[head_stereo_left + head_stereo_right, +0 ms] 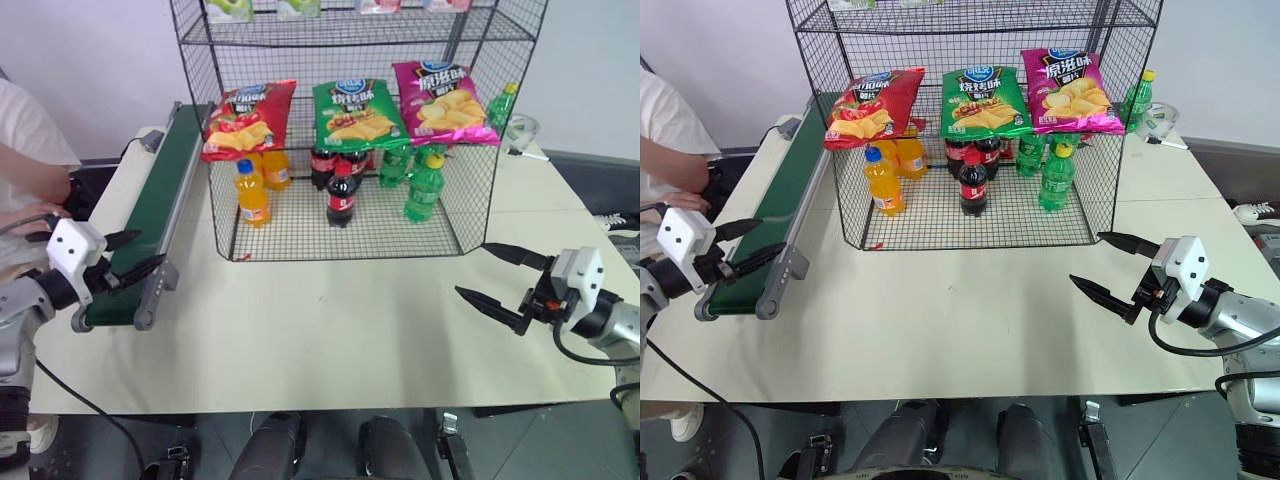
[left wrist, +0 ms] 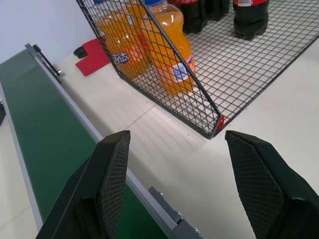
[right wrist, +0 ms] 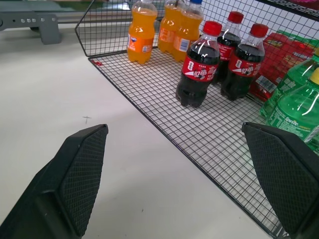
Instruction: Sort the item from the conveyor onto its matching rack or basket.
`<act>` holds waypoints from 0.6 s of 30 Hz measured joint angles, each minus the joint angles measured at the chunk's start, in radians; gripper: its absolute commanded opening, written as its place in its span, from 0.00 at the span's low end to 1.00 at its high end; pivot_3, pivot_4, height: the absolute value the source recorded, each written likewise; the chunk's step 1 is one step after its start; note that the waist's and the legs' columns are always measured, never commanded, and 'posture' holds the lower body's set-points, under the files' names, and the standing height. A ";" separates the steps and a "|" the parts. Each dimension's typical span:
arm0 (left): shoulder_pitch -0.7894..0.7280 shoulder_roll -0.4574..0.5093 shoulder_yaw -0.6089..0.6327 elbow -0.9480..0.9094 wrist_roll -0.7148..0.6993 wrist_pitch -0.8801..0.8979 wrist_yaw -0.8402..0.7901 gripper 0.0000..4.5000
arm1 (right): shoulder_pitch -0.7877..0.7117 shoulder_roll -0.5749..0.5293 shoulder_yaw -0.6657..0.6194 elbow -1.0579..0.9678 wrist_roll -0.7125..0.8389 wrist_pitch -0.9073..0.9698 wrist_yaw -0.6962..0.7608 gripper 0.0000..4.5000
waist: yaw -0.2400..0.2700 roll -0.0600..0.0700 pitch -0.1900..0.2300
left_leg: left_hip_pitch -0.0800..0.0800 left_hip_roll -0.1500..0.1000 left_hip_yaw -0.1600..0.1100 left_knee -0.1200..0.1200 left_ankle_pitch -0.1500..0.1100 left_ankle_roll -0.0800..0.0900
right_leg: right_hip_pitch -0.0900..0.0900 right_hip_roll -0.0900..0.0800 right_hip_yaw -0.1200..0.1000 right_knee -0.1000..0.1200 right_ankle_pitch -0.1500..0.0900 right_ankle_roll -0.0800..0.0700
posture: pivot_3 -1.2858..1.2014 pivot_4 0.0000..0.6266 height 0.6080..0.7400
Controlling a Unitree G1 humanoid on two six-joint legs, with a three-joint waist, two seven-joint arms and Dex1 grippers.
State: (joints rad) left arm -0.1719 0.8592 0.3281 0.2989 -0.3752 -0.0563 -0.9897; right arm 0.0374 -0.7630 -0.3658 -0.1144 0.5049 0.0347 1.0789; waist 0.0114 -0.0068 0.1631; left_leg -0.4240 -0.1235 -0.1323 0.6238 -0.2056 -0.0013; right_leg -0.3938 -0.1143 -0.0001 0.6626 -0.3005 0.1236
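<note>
The red chip bag (image 1: 248,120) lies on the black wire rack (image 1: 470,215), on its middle shelf at the left end, its lower edge hanging over the front. The dark green conveyor (image 1: 160,195) runs along the table's left side. My left gripper (image 1: 150,250) is open just over the conveyor's near end, with nothing between its fingers. In the left wrist view the belt (image 2: 45,149) passes under one finger. My right gripper (image 1: 470,268) is open above the table, right of the rack's front corner, and holds nothing.
A green chip bag (image 1: 357,112) and a magenta chip bag (image 1: 440,100) lie beside the red one. Below stand orange bottles (image 1: 250,192), cola bottles (image 1: 341,195) and green bottles (image 1: 424,185). A person's hand (image 1: 30,215) rests at the far left.
</note>
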 measured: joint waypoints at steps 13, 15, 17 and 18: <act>-0.027 -0.016 0.000 0.033 0.031 -0.046 0.007 0.71 | -0.007 0.000 0.002 0.000 -0.010 0.000 0.000 1.00 | 0.000 0.000 0.000 | 0.000 0.000 0.000 0.000 0.000 0.000 | 0.000 0.000 0.000 0.000 0.000 0.000 | 0.52 0.24 1.00; -0.027 -0.016 0.000 0.033 0.031 -0.046 0.007 0.71 | -0.007 0.000 0.002 0.000 -0.010 0.000 0.000 1.00 | 0.000 0.000 0.000 | 0.000 0.000 0.000 -0.001 0.000 0.000 | 0.000 0.000 0.000 0.000 0.000 0.000 | 0.52 0.24 1.00; -0.027 -0.016 0.000 0.033 0.031 -0.046 0.006 0.71 | -0.007 0.000 0.002 0.000 -0.010 0.000 -0.001 1.00 | 0.000 0.000 0.000 | 0.000 0.000 0.000 -0.001 0.000 0.000 | 0.000 0.000 0.000 0.000 0.000 0.000 | 0.52 0.24 1.00; -0.027 -0.016 0.000 0.033 0.031 -0.046 0.006 0.71 | -0.007 0.000 0.002 0.000 -0.010 0.000 -0.001 1.00 | 0.000 0.000 0.000 | 0.000 0.000 0.000 -0.001 0.000 0.000 | 0.000 0.000 0.000 0.000 0.000 0.000 | 0.52 0.24 1.00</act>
State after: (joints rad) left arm -0.1991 0.8431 0.3280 0.3323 -0.3439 -0.1024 -0.9840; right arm 0.0305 -0.7628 -0.3638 -0.1141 0.4947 0.0347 1.0780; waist 0.0114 -0.0068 0.1632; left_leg -0.4241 -0.1235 -0.1324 0.6231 -0.2056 -0.0013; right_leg -0.3937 -0.1143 0.0000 0.6624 -0.3004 0.1239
